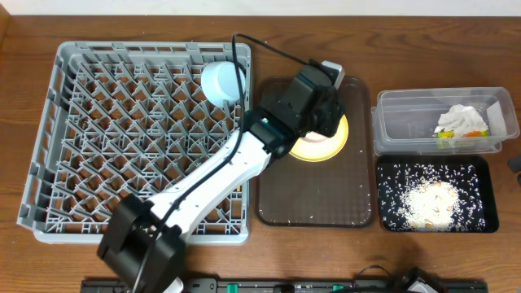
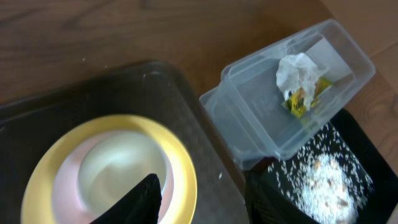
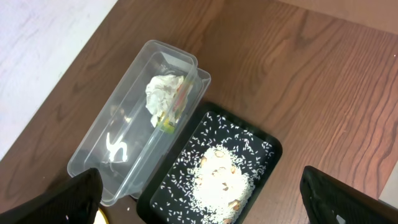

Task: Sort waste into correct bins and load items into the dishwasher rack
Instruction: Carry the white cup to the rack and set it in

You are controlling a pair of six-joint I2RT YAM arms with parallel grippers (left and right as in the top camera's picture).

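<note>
The round yellow plate (image 1: 335, 143) lies on the dark-brown serving tray (image 1: 317, 203) with a white bowl (image 2: 121, 165) on it. My left gripper (image 1: 324, 120) hovers well above the plate, open and empty; in the left wrist view its fingers (image 2: 199, 204) straddle the plate's right rim. The light-blue cup (image 1: 221, 81) sits in the grey dishwasher rack (image 1: 122, 138) at its far right corner. The clear tub (image 1: 440, 122) holds the white tissue (image 1: 460, 120) and the snack wrapper (image 3: 174, 109). The black tray (image 1: 435, 195) holds the rice scraps (image 1: 431, 202). My right gripper (image 3: 214, 199) is open to the right of the black tray. Chopsticks are out of view.
My left arm (image 1: 212, 175) lies diagonally over the rack's near right part. A few rice grains dot the serving tray. Bare wooden tabletop (image 1: 407, 49) lies behind the tub and tray.
</note>
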